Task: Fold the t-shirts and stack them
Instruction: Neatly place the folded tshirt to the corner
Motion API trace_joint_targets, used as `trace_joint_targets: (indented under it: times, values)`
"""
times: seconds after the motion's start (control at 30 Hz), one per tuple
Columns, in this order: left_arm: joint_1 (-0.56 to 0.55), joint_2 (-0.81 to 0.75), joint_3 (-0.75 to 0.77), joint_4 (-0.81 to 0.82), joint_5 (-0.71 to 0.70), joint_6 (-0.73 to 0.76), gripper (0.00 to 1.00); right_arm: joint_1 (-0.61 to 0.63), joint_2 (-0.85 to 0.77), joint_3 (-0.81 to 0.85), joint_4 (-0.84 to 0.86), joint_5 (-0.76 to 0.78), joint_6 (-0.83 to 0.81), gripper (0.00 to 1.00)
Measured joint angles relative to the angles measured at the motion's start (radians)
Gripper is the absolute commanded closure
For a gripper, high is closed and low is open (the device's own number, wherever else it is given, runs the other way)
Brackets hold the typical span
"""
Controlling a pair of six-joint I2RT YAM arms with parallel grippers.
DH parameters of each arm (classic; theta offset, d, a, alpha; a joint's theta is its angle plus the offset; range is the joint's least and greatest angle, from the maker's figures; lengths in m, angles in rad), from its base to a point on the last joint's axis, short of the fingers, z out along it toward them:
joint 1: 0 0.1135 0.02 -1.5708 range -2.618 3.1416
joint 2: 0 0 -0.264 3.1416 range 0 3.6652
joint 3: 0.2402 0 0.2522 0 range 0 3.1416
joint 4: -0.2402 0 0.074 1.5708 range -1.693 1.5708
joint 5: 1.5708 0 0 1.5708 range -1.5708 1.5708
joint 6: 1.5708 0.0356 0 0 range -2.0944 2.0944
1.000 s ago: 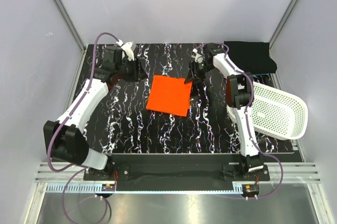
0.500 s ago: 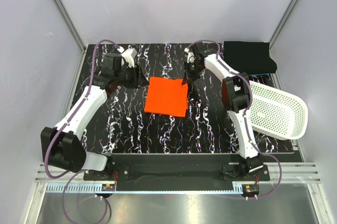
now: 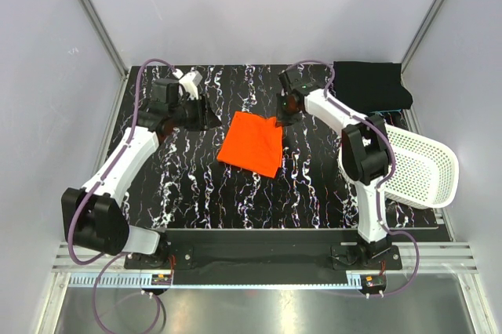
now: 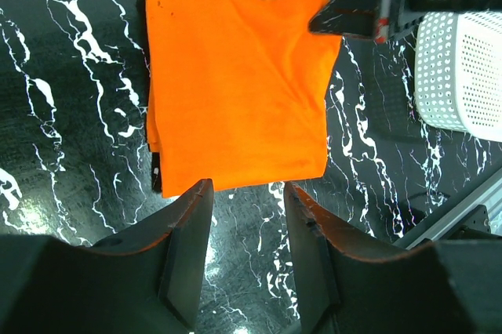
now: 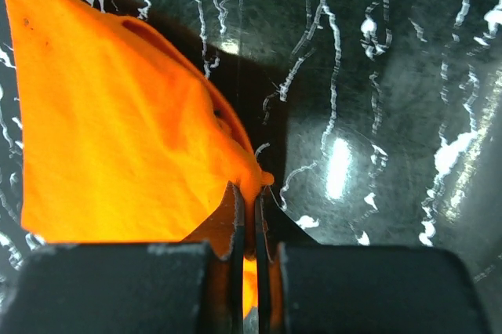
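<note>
Since half a second ago the orange t-shirt (image 3: pixel 251 144) has twisted slightly and slid a touch rightward. The right arm's elbow has swung out toward the white perforated basket (image 3: pixel 412 165). The left arm has barely changed.

The left gripper (image 3: pixel 205 114) has its jaws spread open, holding nothing, well above the bench (image 3: pixel 188 185) just beside the shirt's left edge. The orange t-shirt lies mid-bench, folded into a rough square and flat except for its far right corner. The right gripper (image 5: pixel 249 220) has its jaws pinched closed on that corner, tenting the fabric up with shadow beneath.

Farther right, the black t-shirt (image 3: pixel 372 83) sits folded at the bench's far right corner, well apart from the orange one. The basket is standing upright at the right edge.
</note>
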Motion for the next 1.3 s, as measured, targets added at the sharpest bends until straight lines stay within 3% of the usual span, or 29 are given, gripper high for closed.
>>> trace_joint_targets:
  times: [0.33,0.6,1.3]
  values:
    - [0.000,0.021,0.000,0.005,-0.001,0.000,0.53,0.053,-0.039,-0.056,0.088,0.134,-0.098,1.00]
    - [0.000,0.036,-0.003,0.008,0.009,-0.009,0.53,0.043,-0.061,-0.010,0.101,0.231,-0.334,1.00]
    - [-0.017,0.045,-0.011,0.034,0.076,-0.039,0.53,-0.182,-0.074,0.275,0.034,0.225,-0.674,1.00]
